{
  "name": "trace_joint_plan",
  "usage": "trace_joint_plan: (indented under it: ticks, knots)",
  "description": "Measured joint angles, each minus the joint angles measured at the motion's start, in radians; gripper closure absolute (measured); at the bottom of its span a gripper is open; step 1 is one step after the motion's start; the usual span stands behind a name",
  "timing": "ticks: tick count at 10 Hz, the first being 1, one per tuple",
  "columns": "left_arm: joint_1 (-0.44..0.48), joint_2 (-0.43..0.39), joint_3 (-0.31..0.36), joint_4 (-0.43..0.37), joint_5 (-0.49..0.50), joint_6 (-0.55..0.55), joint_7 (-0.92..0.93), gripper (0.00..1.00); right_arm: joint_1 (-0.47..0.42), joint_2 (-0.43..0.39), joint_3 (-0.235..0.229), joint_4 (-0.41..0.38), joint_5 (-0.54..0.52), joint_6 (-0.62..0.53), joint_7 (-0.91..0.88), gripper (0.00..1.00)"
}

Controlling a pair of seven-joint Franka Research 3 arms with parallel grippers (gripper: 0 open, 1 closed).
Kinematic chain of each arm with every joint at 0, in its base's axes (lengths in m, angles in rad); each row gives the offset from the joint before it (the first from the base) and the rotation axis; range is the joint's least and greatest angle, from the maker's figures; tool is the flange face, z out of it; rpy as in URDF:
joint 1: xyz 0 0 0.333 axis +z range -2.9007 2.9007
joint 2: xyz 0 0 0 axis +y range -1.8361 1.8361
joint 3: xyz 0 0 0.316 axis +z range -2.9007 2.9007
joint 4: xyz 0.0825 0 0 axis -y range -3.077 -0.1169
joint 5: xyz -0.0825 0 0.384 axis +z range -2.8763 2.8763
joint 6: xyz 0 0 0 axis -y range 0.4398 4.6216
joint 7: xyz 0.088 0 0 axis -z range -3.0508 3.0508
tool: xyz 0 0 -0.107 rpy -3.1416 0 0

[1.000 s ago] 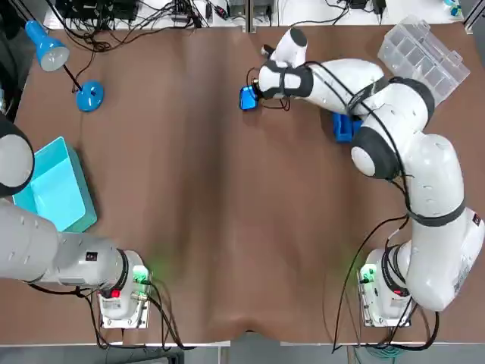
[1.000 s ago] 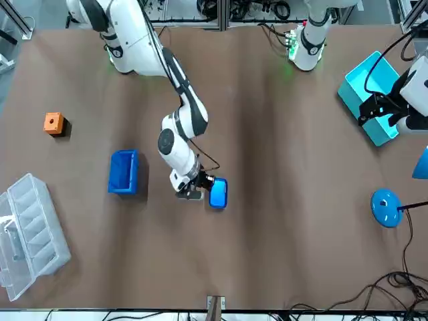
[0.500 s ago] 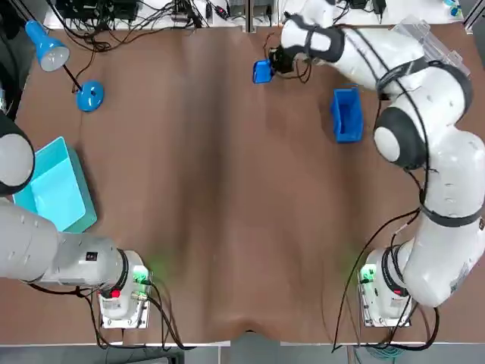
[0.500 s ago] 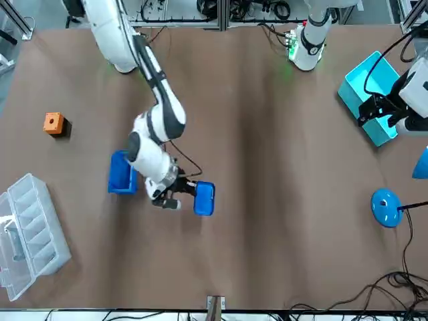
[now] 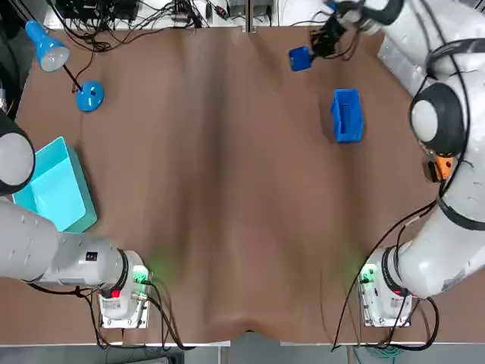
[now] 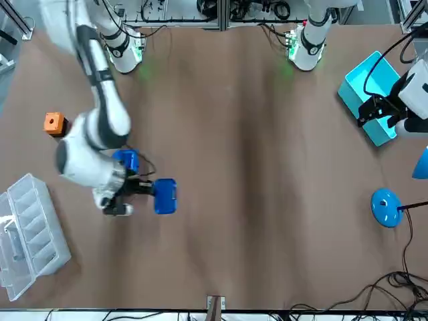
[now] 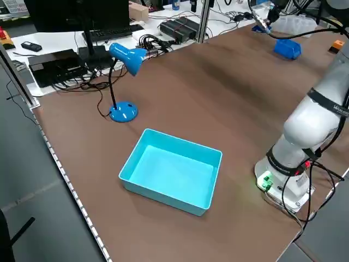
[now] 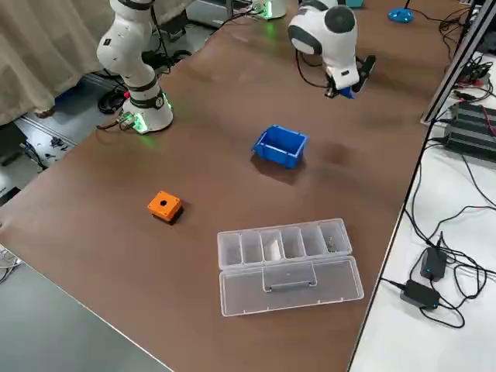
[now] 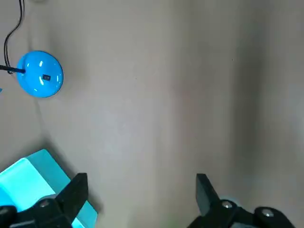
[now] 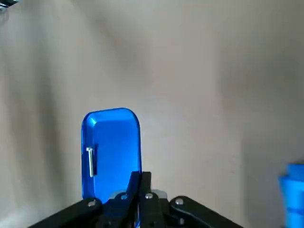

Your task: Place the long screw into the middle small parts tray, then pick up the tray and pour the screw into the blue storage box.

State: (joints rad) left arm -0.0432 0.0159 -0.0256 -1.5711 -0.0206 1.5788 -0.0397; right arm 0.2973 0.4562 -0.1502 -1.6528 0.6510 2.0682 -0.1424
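The screw [image 10: 89, 161] is seen lying lengthwise in the tray [image 10: 111, 147], against one long wall, and the tray is pinched by its short end between the pressed-together fingers of the right pincer [image 10: 140, 179], held out level ahead of it and lifted off the table [image 5: 227, 189]. The placing step is judged done and the carrying step in hand – the pour is not yet made. The box [image 5: 347, 115] stands on the table below the pincer, a little nearer the bases and near it but apart, its opening upward. For the next move the tray would need to be brought over that opening and tipped toward its free end, so that the screw slides out along the wall. The far table edge lies just beyond the pincer, with cables behind it, so little room is left on that side; a clear case [image 8: 287, 263] and an orange block [image 8: 164, 205] lie to its right, while bare table opens widely to its left. The left pincer [image 9: 141, 179] is parked well apart, spread and empty.
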Motion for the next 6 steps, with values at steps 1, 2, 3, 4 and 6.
trace_joint_plan:
  ticks: [1, 2, 3, 4, 6]
  knots:
    - [0.000, 0.000, 0.000, 0.000, 0.000, 0.000, 0.000, 0.00, -0.067, -0.011, -0.001, -0.003, 0.000, -0.054, -0.089, 0.97]
    - [0.000, 0.000, 0.000, 0.000, 0.000, 0.000, 0.001, 0.00, -0.120, -0.015, -0.001, -0.007, 0.000, -0.095, -0.166, 0.97]
    - [0.000, 0.000, 0.000, 0.000, 0.000, 0.000, 0.002, 0.00, -0.159, -0.016, -0.001, -0.009, 0.000, -0.133, -0.223, 0.97]
    - [0.001, 0.000, 0.001, 0.000, 0.000, 0.000, 0.003, 0.00, -0.188, -0.016, -0.001, -0.011, -0.010, -0.178, -0.265, 0.97]
    - [0.002, 0.000, 0.001, 0.000, 0.000, 0.000, 0.003, 0.00, -0.216, -0.024, -0.001, -0.012, -0.087, -0.255, -0.294, 0.97]
